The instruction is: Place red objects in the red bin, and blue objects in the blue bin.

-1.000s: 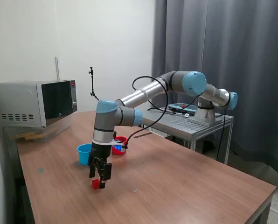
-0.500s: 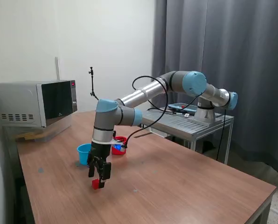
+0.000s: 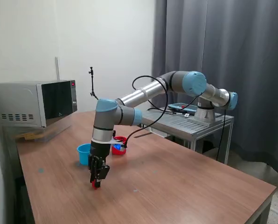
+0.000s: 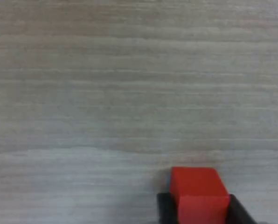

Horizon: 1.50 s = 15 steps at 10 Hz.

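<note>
My gripper [image 3: 97, 180] is down at the wooden table [image 3: 176, 182], shut on a small red cube [image 3: 96, 185]. In the wrist view the red cube [image 4: 198, 195] sits between the two black fingertips [image 4: 166, 210], which press on both of its sides. The light blue cup [image 3: 84, 153] stands just behind the gripper, toward the exterior view's left. The red cup [image 3: 120, 146] stands behind it to the right, partly hidden by the arm. The other red cube and the blue cubes are not in view.
A microwave [image 3: 36, 102] stands at the table's far end on the exterior view's left. A metal side table [image 3: 190, 122] carrying the arm's base stands behind the table on the right. A dark curtain hangs behind it.
The gripper's fingers were spread around the red cube and have now closed on it. The gripper has also sunk slightly toward the table.
</note>
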Each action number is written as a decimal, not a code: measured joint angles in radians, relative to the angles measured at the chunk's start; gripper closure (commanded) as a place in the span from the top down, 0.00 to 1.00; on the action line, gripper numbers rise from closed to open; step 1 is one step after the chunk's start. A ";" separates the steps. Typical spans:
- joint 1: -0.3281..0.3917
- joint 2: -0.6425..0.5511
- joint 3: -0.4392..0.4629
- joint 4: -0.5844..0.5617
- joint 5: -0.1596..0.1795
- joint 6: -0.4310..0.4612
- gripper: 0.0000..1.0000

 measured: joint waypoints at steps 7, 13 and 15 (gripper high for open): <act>0.004 -0.067 0.050 0.001 -0.021 0.006 0.00; -0.052 -0.402 0.430 0.028 -0.180 0.011 0.00; -0.081 -0.518 0.538 0.073 -0.219 0.022 0.00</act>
